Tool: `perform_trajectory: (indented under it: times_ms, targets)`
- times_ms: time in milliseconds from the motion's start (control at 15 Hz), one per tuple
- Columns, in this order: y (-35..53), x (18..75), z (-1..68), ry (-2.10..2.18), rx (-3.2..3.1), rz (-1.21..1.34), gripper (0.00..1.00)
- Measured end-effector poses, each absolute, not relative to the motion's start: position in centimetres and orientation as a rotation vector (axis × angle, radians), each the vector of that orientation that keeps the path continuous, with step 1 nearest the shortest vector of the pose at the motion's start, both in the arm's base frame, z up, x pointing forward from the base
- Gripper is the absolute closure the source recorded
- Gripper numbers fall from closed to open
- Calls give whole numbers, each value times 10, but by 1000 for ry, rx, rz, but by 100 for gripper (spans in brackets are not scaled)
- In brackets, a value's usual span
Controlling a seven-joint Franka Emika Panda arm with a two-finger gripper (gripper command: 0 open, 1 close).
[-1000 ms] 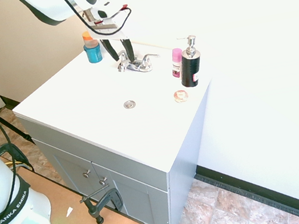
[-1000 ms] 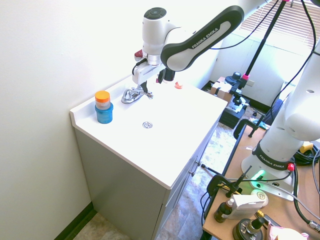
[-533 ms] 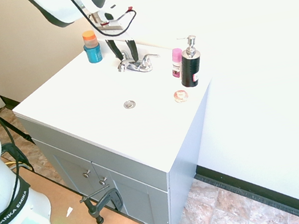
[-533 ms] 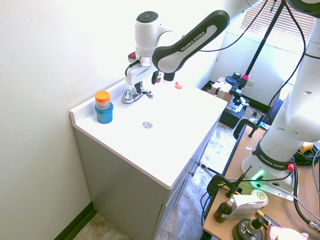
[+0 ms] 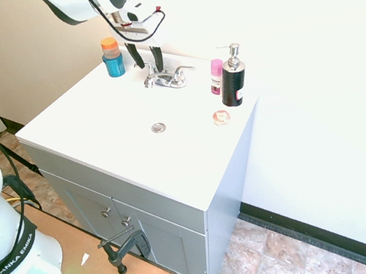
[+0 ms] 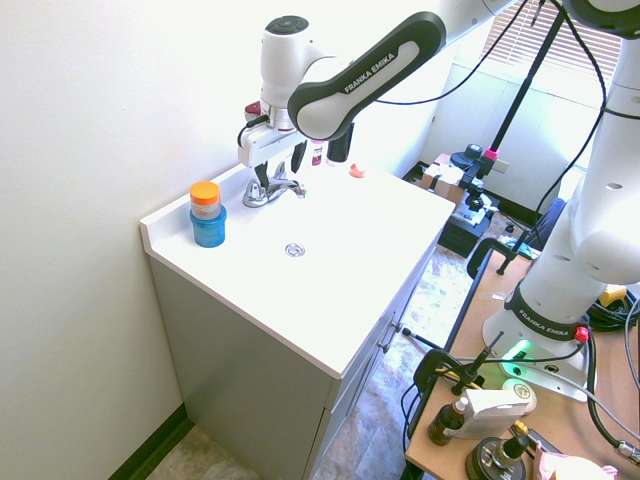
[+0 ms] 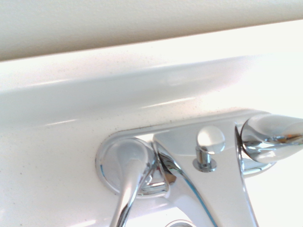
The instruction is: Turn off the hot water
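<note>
Left chrome lever (image 7: 130,168), one of two, one open hand (image 5: 146,57) above.

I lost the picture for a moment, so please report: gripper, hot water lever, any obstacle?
Gripper open, at faucet. Left lever not gripped. Nothing visibly blocking.

- The gripper (image 6: 281,170) has shifted toward the blue cup (image 6: 209,230) in the second exterior view.
- The arm (image 6: 370,75) has swung the same way with it.
- In the first exterior view, the fingertips (image 5: 158,67) sit a little higher above the faucet (image 5: 170,79) than half a second ago.
- The pink-capped bottle (image 6: 317,153) and black soap dispenser (image 6: 341,146) now show more fully in the second exterior view.
</note>
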State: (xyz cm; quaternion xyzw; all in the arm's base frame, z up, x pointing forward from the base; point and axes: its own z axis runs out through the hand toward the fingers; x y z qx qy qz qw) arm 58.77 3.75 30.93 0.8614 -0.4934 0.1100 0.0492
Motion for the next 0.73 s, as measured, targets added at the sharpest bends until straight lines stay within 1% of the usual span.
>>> perform_trajectory:
  times_ms: [467,600,733]
  targets:
    - [49,609,325,-1537,2662,302,0]
    - [39,599,339,-1568,2686,268,0]
    - [26,572,348,-1583,2711,214,0]
